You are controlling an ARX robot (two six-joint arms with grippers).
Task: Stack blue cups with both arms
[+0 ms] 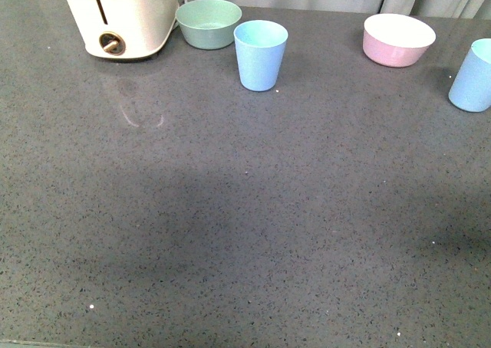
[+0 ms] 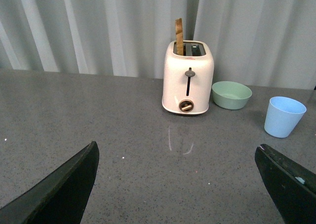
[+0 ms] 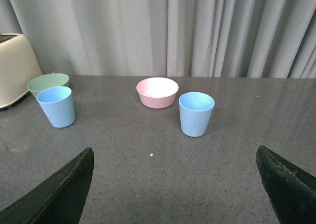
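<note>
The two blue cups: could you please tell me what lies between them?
The pink bowl sits between the left blue cup and the right blue cup, slightly farther back, as the front and right wrist views show.

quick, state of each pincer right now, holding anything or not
left pincer: open, holding nothing.
right pincer: open, holding nothing.

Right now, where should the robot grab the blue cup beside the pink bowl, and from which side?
Probably around its wall just below the rim: the blue cup stands upright and widens upward, so it should not slip down. It is apart from the pink bowl, so the open right gripper can come in from the robot's side.
</note>
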